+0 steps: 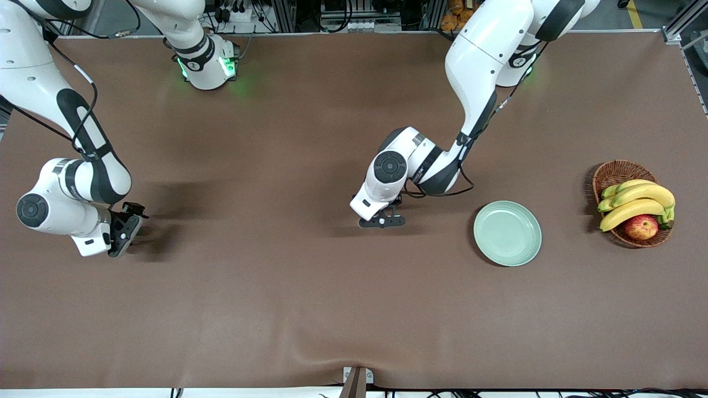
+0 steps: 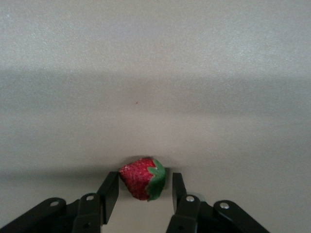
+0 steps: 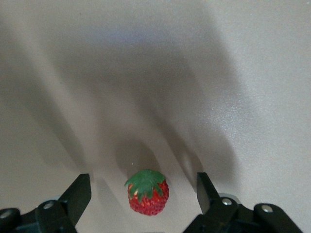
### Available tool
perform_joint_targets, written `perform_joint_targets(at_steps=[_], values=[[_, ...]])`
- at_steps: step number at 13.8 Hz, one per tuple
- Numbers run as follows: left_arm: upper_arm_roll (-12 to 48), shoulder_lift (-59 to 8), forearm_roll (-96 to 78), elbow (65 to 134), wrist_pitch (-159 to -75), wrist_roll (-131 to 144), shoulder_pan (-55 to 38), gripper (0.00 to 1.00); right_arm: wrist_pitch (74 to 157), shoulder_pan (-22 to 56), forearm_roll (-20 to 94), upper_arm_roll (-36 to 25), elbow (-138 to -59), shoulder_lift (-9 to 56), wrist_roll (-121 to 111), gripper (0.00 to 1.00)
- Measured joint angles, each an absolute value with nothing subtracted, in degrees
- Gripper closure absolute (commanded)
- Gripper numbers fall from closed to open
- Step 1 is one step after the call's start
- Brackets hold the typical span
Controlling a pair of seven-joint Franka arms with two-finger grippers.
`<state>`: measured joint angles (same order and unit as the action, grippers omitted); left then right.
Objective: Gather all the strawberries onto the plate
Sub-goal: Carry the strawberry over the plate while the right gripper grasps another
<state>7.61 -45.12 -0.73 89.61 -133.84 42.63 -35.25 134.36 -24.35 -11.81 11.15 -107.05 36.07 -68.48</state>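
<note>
Left wrist view: left tool [image 2: 145,187] low on the surface [image 2: 155,73], fingers nearly pinching 1 strawberry [image 2: 142,177] between them, cap sideways. Right tool [image 3: 144,194] spread wide, straddling another strawberry [image 3: 147,192]. Plate [image 1: 507,233] empty, beside left tool.

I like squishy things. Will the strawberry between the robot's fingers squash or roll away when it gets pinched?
Probably not roll: the strawberry sits between the left gripper fingers, which hem it in. It is small, so likely light. Its rounded, tapered body might twist or slip if pinched off-centre. Squashiness cannot be seen.
</note>
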Motion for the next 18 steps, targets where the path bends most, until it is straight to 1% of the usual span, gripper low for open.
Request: perform_joint_targets(at_steps=[1, 3, 4, 5, 6, 7, 10, 11, 14, 15, 16, 18], values=[[7.57, -45.12, -0.43, 89.61, -133.84, 42.64, -35.25, 0.51, 134.36, -24.35, -11.84, 11.16, -107.05, 36.08, -68.92, 0.54], [7.55, -45.12, -0.23, 89.61, -133.84, 42.65, -35.24, 0.60, 134.51, -24.36, -12.00, 11.20, -106.90, 36.07, -70.20, 0.94], [7.55, -45.12, -0.22, 89.61, -133.84, 42.65, -35.24, 0.67, 134.51, -24.36, -12.14, 11.22, -106.62, 36.07, -70.85, 1.00], [7.55, -45.12, -0.21, 89.61, -133.84, 42.71, -35.24, 0.78, 134.50, -24.36, -12.26, 11.24, -106.33, 36.07, -71.72, 1.00], [7.55, -45.10, -0.21, 89.57, -133.84, 42.82, -35.24, 0.86, 134.31, -24.36, -12.31, 11.28, -106.11, 36.08, -72.79, 1.00], [7.55, -45.08, -0.21, 89.56, -133.84, 42.97, -35.24, 0.89, 134.19, -24.36, -12.34, 11.34, -106.03, 36.08, -73.79, 1.00], [7.31, -44.74, 0.01, 89.38, -132.75, 43.13, -34.91, 0.88, 133.85, -24.35, -12.36, 12.00, -105.87, 36.04, -75.18, 1.00], [7.20, -44.06, 0.62, 89.18, -131.51, 43.13, -34.33, 0.90, 133.74, -24.35, -12.37, 12.45, -105.63, 35.88, -75.86, 1.00], [7.12, -39.71, 1.36, 88.79, -124.83, 43.12, -31.71, 0.91, 130.93, -24.63, -11.88, 15.10, -105.16, 34.03, -79.29, 1.00], [7.08, -38.02, 1.53, 88.82, -122.60, 43.12, -30.94, 0.94, 129.11, -25.32, -10.92, 17.07, -105.15, 33.14, -80.88, 1.00], [7.05, -36.42, 1.93, 89.13, -120.83, 42.98, -29.95, 0.94, 127.67, -26.53, -9.53, 19.89, -105.15, 32.39, -82.60, 1.00], [6.97, -33.72, 4.79, 91.24, -119.64, 41.75, -27.08, 0.92, 125.57, -29.52, -7.35, 26.37, -105.18, 31.59, -84.72, 1.00]])
